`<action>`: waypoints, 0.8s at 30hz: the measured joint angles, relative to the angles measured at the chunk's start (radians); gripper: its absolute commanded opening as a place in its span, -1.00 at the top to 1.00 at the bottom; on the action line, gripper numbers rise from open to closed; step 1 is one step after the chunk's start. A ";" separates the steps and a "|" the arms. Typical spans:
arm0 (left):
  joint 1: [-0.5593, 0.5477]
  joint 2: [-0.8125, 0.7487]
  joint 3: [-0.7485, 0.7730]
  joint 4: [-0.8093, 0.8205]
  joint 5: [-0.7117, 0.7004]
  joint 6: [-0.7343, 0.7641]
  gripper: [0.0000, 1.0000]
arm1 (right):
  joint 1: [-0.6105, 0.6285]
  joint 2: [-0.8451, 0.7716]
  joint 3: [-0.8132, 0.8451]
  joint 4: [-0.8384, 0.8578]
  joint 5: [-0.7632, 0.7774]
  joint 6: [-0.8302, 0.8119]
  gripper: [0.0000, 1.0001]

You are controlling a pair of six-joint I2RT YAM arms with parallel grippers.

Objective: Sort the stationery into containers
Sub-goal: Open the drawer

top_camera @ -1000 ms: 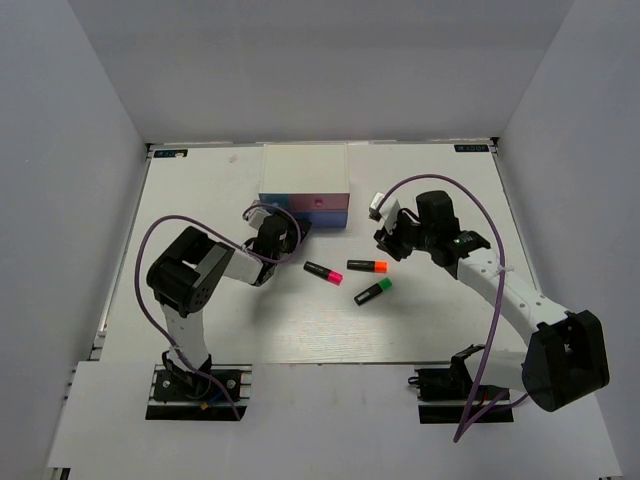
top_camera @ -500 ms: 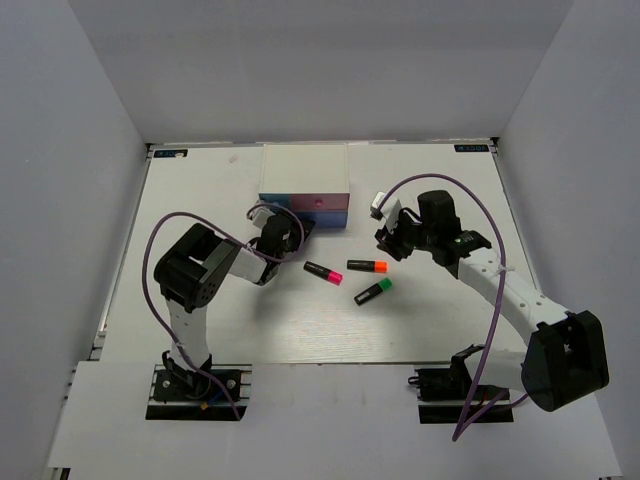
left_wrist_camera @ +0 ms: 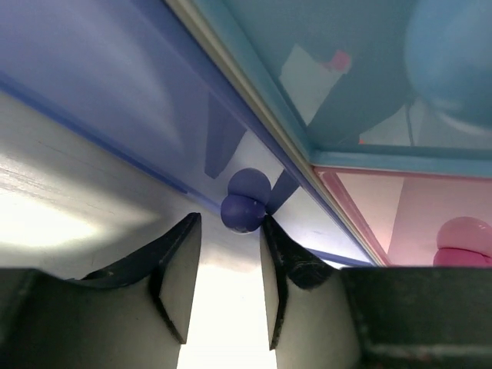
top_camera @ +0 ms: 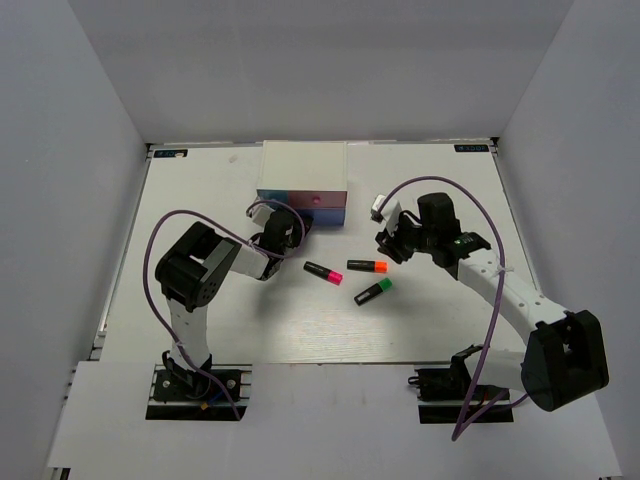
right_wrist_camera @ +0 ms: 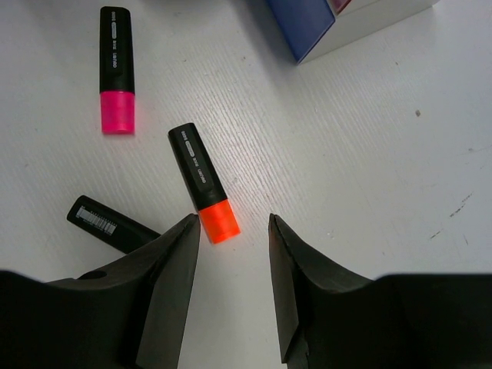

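Note:
The white chest point(top_camera: 303, 170) stands at the back centre, its drawer fronts point(top_camera: 303, 204) facing me. My left gripper point(top_camera: 289, 233) is open at the dark blue drawer point(left_wrist_camera: 115, 69). Its tips point(left_wrist_camera: 231, 231) sit on either side of the drawer's dark blue knob point(left_wrist_camera: 244, 209) without clamping it. The light blue drawer point(left_wrist_camera: 346, 77) and pink drawer point(left_wrist_camera: 415, 207) are shut. Pink point(top_camera: 323, 272), orange point(top_camera: 367, 265) and green point(top_camera: 372, 291) highlighters lie on the table. My right gripper point(top_camera: 386, 243) is open above the orange cap point(right_wrist_camera: 219, 223). The lilac and pinkish-red blocks are out of view.
In the right wrist view the pink highlighter point(right_wrist_camera: 117, 69) lies to the upper left and the green one's black body point(right_wrist_camera: 111, 224) lies beside my left finger. The chest's corner point(right_wrist_camera: 338, 19) is at the top. White walls enclose the table point(top_camera: 200, 200).
The left gripper has shifted slightly right along the chest front, and the whole chest has moved slightly left and back. The right arm and the highlighters have hardly moved.

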 measured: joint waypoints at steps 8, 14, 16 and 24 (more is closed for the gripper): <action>-0.002 -0.002 0.003 -0.005 -0.036 -0.024 0.14 | -0.003 0.001 0.000 0.001 0.000 0.000 0.06; -0.003 -0.008 -0.018 0.011 -0.074 -0.061 0.14 | -0.004 0.001 0.000 0.001 0.000 0.000 0.06; -0.003 -0.010 -0.026 0.018 -0.082 -0.068 0.14 | -0.004 0.001 0.000 0.001 0.000 0.000 0.06; -0.006 -0.028 -0.045 0.019 -0.102 -0.074 0.14 | -0.004 0.001 0.000 0.001 -0.001 0.000 0.06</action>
